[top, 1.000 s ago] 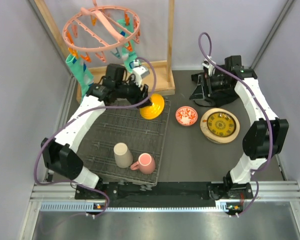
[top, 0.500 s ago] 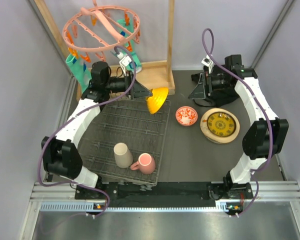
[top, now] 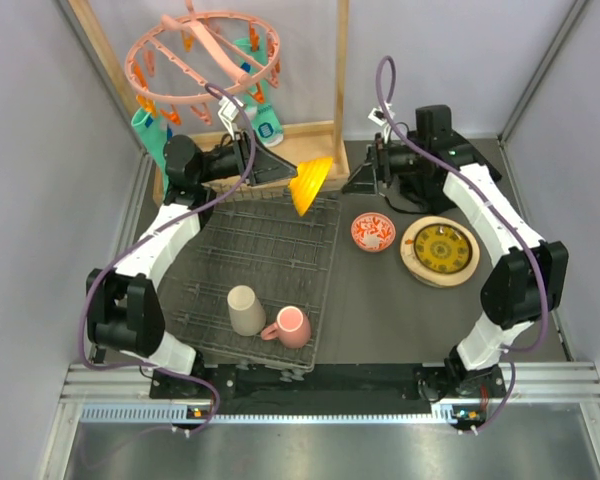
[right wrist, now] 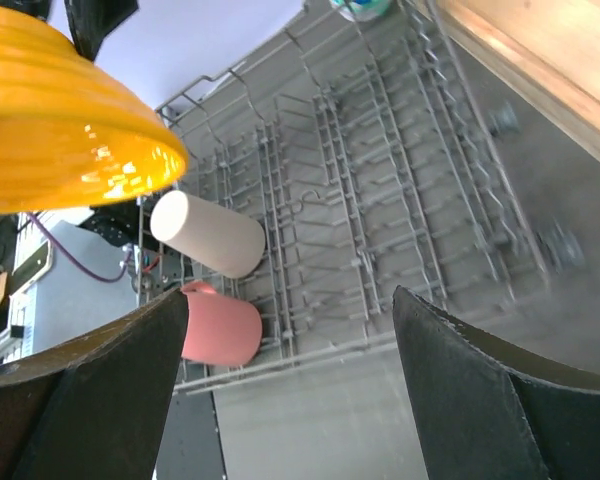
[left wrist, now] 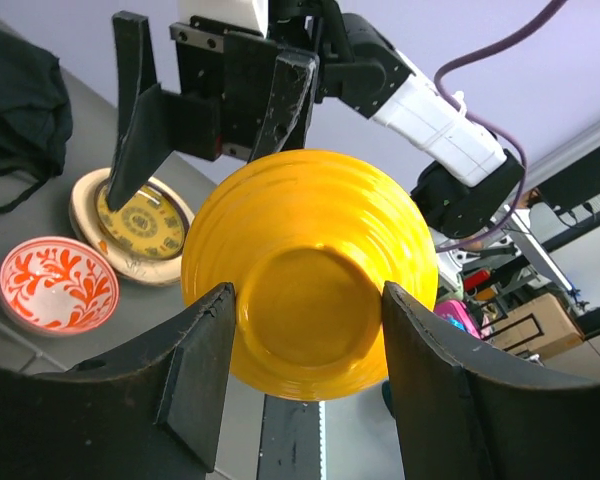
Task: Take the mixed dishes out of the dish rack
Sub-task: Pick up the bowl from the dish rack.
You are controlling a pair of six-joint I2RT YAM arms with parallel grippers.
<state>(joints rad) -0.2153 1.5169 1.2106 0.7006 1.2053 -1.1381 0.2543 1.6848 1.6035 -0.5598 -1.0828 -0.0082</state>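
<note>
Aloft near the dish rack (top: 250,250), orange bowl (top: 310,183) in the pinch of the left tool (left wrist: 308,292) (right tool (right wrist: 290,300) spread wide).

Up top, the fixed camera stares steeply down from behind the arm bases, taking in the whole desk (top: 380,300). The left wrist camera sits tight behind the left pincer (left wrist: 315,340), with the orange bowl (left wrist: 310,270) filling mid-frame, and it faces the right arm (left wrist: 430,100). The right wrist view looks the opposite way across the dish rack (right wrist: 380,200), catching that same bowl at upper left.
</note>
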